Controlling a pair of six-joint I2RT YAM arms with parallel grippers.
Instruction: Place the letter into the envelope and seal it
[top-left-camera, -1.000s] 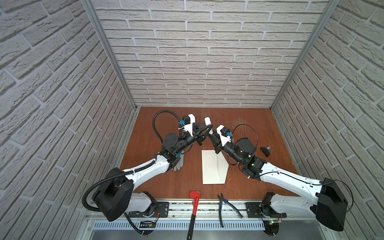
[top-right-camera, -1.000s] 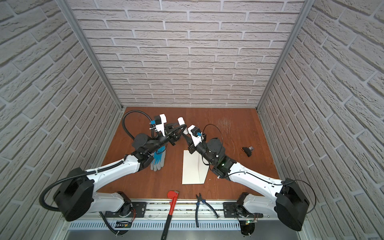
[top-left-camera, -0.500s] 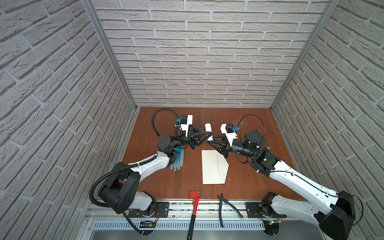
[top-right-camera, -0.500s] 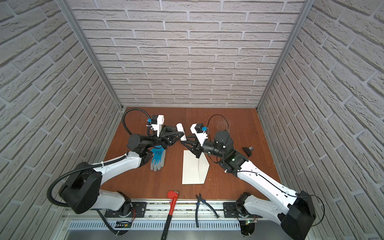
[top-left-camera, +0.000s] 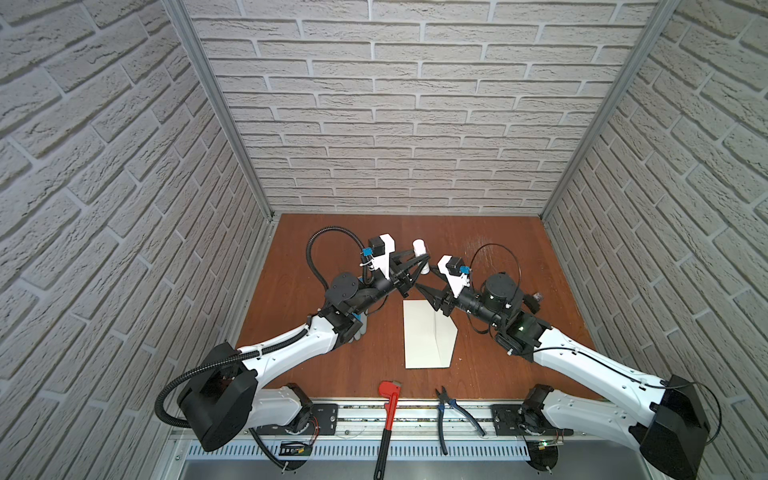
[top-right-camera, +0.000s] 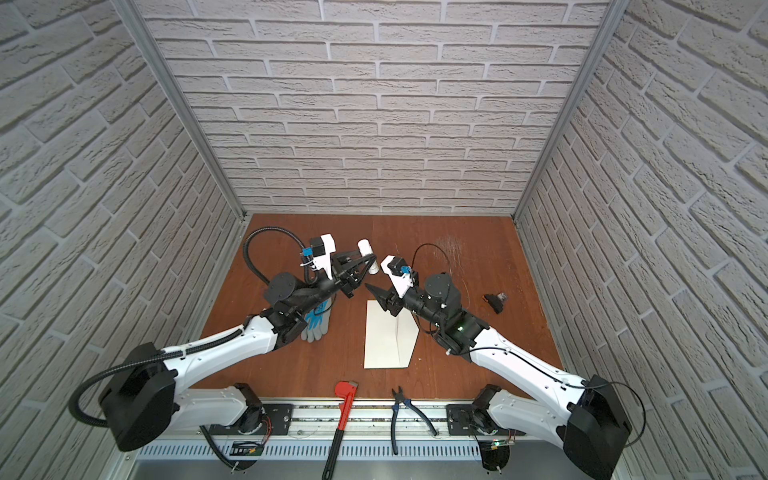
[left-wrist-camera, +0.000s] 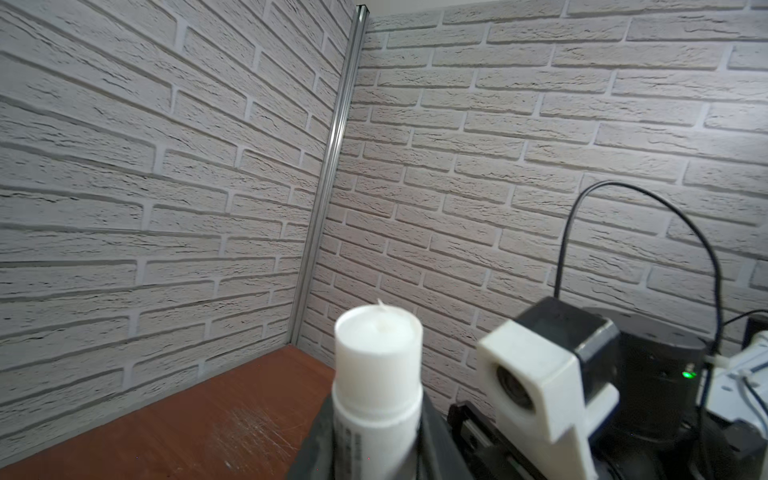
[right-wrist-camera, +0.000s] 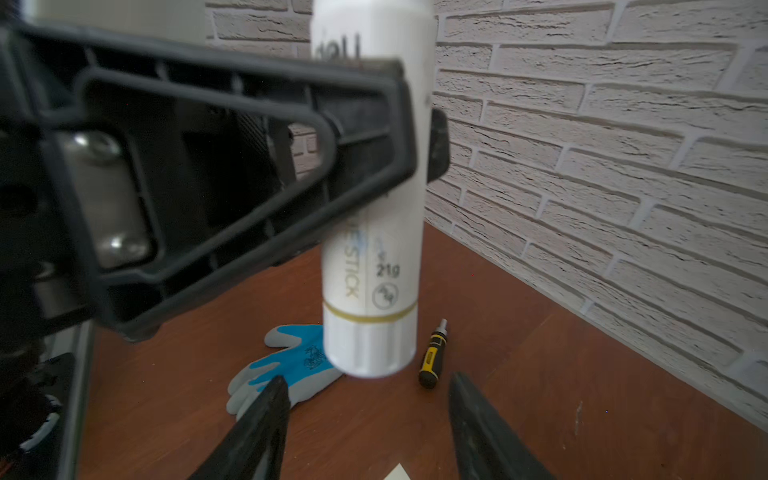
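The left gripper (top-left-camera: 420, 262) clamps the glue stick (top-left-camera: 419, 248) upright above the table (top-left-camera: 332, 249), probably so the right gripper (right-wrist-camera: 368, 384), jaws apart and empty beside its base, can work it, while the envelope (top-left-camera: 424, 336) lies flat nearby; the letter is not visible.

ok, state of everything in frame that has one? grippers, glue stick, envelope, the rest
left gripper: shut on glue stick
right gripper: open, empty
glue stick: uncapped, held off the table
envelope: flat on table, flap open, unsealed
letter: not visible in any view
glove: lying on table, untouched
stubby screwdriver: lying on table
pipe wrench: lying at front edge
pliers: lying at front edge, handles splayed
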